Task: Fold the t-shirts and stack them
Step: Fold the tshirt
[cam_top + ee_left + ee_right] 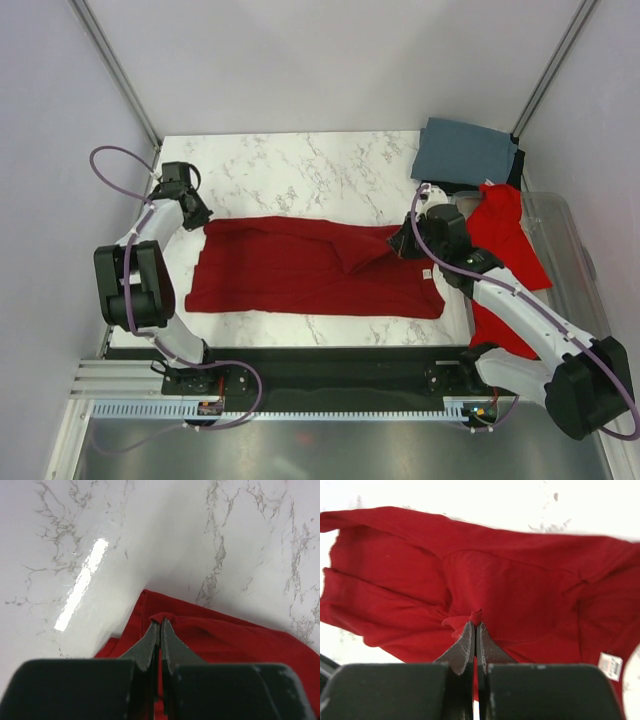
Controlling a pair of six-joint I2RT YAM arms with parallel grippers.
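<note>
Across the middle of the table (300, 165), the dark crimson t-shirt (300, 270) lies stretched left to right. It looks partway through its fold, so it's not stacked yet. At the far right corner the slate grey-blue t-shirt (465, 150) is already folded, apparently on top of the black t-shirt (516, 168) peeking out beside it. The brighter red t-shirt (505, 230) is rumpled at the right edge, so that one's left to do too. The left end effector (200, 218) is pinched together on the crimson shirt's far-left corner, and the right end effector (402, 243) is clamped on a nub of cloth at its far-right edge, no gap showing.
</note>
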